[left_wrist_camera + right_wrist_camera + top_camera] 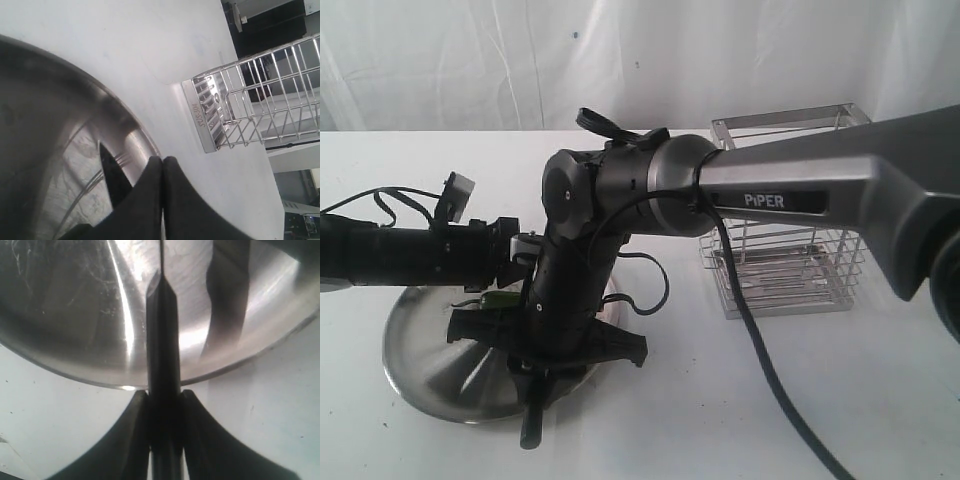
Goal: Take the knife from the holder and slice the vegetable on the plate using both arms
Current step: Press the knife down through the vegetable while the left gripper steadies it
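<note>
While the right end effector (164, 396) pinches the knife (162, 335) over the plate (70, 315), the left end effector (162, 164) is closed.

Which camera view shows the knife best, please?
The right wrist view: the knife sits centred, its black handle clamped in the right claw, the blade edge-on over the plate. The left wrist view catches only a dark pointed tip; the exterior view hides most of it under the arm.

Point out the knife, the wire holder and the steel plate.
knife (162, 340): right wrist view, on the black handle.
wire holder (790, 262): exterior view, on its front wire wall.
steel plate (425, 350): exterior view, on the bare left part of its surface.
</note>
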Available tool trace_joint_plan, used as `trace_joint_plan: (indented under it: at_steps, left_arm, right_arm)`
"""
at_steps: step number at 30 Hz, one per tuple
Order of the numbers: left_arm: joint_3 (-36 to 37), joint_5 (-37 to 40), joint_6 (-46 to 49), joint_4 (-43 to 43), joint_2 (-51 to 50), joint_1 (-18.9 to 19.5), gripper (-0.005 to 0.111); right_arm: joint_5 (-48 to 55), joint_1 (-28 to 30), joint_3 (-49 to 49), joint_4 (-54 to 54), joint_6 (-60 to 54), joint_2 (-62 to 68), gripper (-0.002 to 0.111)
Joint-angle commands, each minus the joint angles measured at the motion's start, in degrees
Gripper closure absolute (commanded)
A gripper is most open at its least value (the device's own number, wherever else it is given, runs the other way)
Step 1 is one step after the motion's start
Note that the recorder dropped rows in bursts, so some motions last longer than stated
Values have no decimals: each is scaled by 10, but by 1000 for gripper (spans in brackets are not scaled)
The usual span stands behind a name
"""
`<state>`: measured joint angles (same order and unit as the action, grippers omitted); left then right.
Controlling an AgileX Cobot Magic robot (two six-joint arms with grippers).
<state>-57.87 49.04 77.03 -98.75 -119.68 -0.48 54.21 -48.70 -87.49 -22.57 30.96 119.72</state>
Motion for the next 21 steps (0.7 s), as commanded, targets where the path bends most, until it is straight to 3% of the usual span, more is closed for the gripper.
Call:
trace_joint_plan:
  at_steps: [1, 13, 21]
  left_arm:
    - [-2, -2, 2, -12, -9, -3, 107]
    - [-2, -89, -26, -11, -10, -3, 107]
    - [-2, -147, -65, 58, -10, -3, 107]
  right_arm:
    - [-4, -2, -5, -1, 1, -2, 108]
    - [-4, -2, -5, -1, 1, -2, 108]
    - [-3, -2, -5, -1, 1, -2, 108]
